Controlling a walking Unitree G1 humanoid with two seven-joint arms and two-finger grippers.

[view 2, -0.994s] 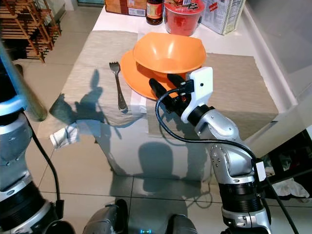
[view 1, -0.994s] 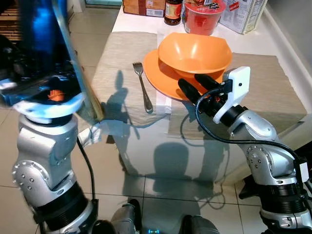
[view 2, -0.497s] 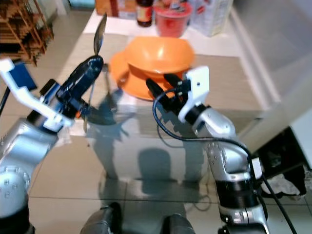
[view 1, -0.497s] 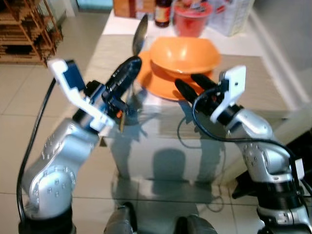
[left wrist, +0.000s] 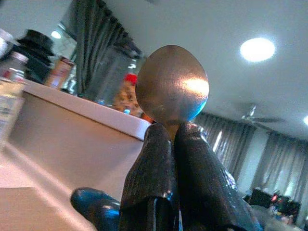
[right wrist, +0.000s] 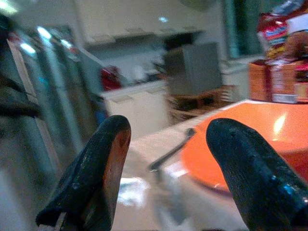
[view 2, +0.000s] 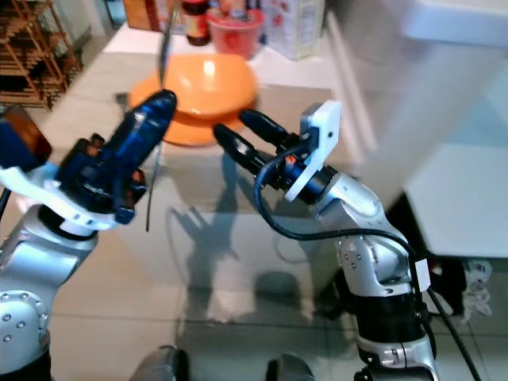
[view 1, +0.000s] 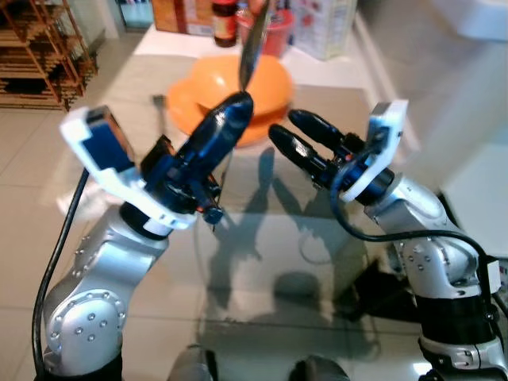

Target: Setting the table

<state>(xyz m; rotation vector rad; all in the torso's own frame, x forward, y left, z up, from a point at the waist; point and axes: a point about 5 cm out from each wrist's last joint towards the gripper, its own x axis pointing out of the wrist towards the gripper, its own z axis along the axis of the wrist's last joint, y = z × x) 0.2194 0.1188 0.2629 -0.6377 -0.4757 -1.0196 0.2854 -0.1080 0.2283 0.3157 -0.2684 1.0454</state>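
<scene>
While both arms reach forward over the table [view 1: 317, 238], the left gripper [view 1: 234, 107] sits at centre-left of the head view, its two black fingers pressed together on a spoon [view 1: 254, 44]. That spoon stands nearly upright, its bowl rising above the fingertips toward the top centre of the frame and its thin handle running down below the gripper. From the left wrist camera, the spoon bowl [left wrist: 172, 84] shows as a shiny oval directly above the two closed fingers [left wrist: 154, 178], with a ceiling light reflected on it.

Right of centre, the right gripper [view 1: 298, 131] has its fingers spread apart and holds nothing. It points toward the upper left, at the orange bowl [view 1: 238, 79]. The spoon is held upright just left of this open gripper, apart from it.

Behind the left gripper, in the upper middle of the frame, the orange bowl rests on an orange plate [view 1: 178, 99]. A fork [view 1: 163, 111] lies on the table just left of the plate, partly hidden by the left arm. Through the right wrist camera, the plate [right wrist: 211, 163] fills the lower right between the parted fingers [right wrist: 101, 163], and the fork [right wrist: 173, 147] lies beside it.

Along the table's far edge, at the top of the frame, stand a red cup [view 2: 234, 32], a dark bottle [view 1: 225, 12] and boxes [view 1: 325, 28]. A wooden rack [view 1: 36, 48] occupies the upper left corner.
</scene>
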